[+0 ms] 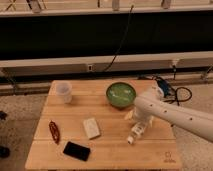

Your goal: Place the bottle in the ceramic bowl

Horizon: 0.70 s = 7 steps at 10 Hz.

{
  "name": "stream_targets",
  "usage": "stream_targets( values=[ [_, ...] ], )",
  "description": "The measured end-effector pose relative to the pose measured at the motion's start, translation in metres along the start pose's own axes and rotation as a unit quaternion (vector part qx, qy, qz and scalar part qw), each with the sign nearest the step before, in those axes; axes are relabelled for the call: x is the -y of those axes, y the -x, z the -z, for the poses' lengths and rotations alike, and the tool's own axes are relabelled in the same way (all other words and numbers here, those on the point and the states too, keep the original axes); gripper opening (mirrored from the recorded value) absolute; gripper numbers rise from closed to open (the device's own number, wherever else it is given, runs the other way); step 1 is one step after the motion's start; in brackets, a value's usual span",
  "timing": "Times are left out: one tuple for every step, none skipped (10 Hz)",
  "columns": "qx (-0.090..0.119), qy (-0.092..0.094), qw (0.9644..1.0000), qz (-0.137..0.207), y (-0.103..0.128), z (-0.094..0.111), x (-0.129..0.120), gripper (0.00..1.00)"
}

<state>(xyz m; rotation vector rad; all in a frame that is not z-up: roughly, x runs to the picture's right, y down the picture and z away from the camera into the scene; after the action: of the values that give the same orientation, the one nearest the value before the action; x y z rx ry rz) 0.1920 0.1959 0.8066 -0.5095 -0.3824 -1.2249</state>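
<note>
The small white bottle (pixel 135 133) lies on its side on the wooden table (pixel 107 152), right of centre, cap end toward the front. The green ceramic bowl (pixel 121 94) stands upright behind it near the table's back edge, with nothing in it. My white arm reaches in from the right. My gripper (pixel 137 121) is low over the bottle's rear end, at or on it, in front of and slightly right of the bowl. The gripper hides the bottle's upper end.
A translucent plastic cup (pixel 64 92) stands at the back left. A flat white block (pixel 91 127) lies mid-table. A black phone (pixel 76 150) and a red object (pixel 54 131) lie front left. Cables (pixel 170 92) lie on the floor behind the table's right side.
</note>
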Motion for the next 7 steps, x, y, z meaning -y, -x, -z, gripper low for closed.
stream_targets(
  values=[
    [0.0,-0.001,1.0,0.0,-0.0009,0.0,-0.0004,0.8],
    [0.0,-0.001,1.0,0.001,-0.0009,-0.0006,-0.0005,0.8],
    [0.0,-0.001,1.0,0.002,-0.0016,-0.0007,-0.0004,0.8],
    [0.0,-0.002,1.0,0.002,-0.0019,-0.0012,-0.001,0.8],
    [0.0,-0.003,1.0,0.003,-0.0025,-0.0014,-0.0006,0.8],
    [0.0,-0.003,1.0,0.003,-0.0031,-0.0015,-0.0009,0.8],
    [0.0,-0.003,1.0,0.003,-0.0033,-0.0017,-0.001,0.8]
  ],
)
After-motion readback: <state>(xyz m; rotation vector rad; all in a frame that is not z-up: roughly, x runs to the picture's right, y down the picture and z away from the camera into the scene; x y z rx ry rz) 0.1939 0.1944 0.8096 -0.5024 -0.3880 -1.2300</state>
